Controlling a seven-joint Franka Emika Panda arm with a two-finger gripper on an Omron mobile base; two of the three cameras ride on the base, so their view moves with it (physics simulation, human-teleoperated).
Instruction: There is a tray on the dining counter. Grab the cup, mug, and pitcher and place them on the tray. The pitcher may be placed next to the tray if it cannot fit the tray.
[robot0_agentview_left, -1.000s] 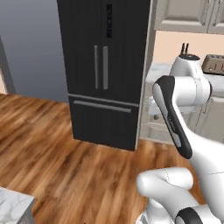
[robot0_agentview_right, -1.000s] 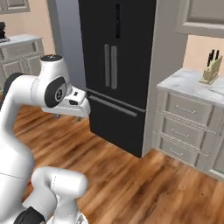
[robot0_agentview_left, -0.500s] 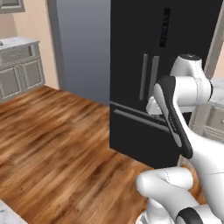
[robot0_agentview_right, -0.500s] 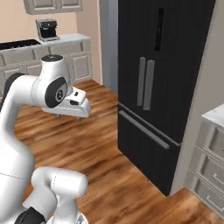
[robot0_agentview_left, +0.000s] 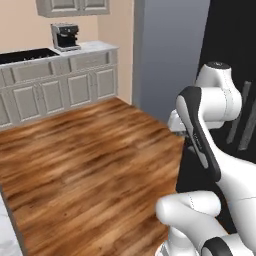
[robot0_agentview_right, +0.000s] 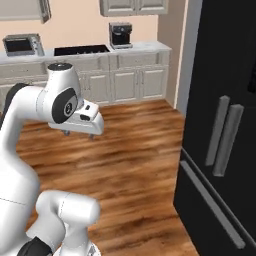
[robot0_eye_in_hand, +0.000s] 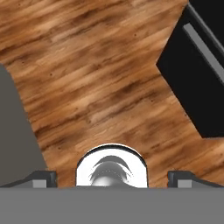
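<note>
Hand view looks straight down from the gripper (robot0_eye_in_hand: 113, 177), its two dark fingertips (robot0_eye_in_hand: 43, 178) set far apart at the lower edge, jaws spread wide with nothing between them. Under them lies bare wooden floor (robot0_eye_in_hand: 96, 74), with the lower corner of a black fridge (robot0_eye_in_hand: 197, 78) at the upper right and a flat grey surface along the left that I cannot name.

From the right base view the gripper (robot0_agentview_right: 78, 134) hangs off the folded white arm, pointing down at the floor, well apart from the fridge (robot0_agentview_right: 220, 125) standing at the right.

A run of grey-white cabinets (robot0_agentview_right: 125, 82) lines the far wall, carrying a black coffee machine (robot0_agentview_right: 120, 35) at its right end, a dark cooktop (robot0_agentview_right: 80, 50) beside it and a small silver oven (robot0_agentview_right: 22, 45) further left.

In the left base view a tall grey panel (robot0_agentview_left: 170, 55) stands between the cabinets and the fridge. A marble edge (robot0_agentview_left: 6, 225) juts in at the lower left; whether it is the dining counter I cannot tell.
</note>
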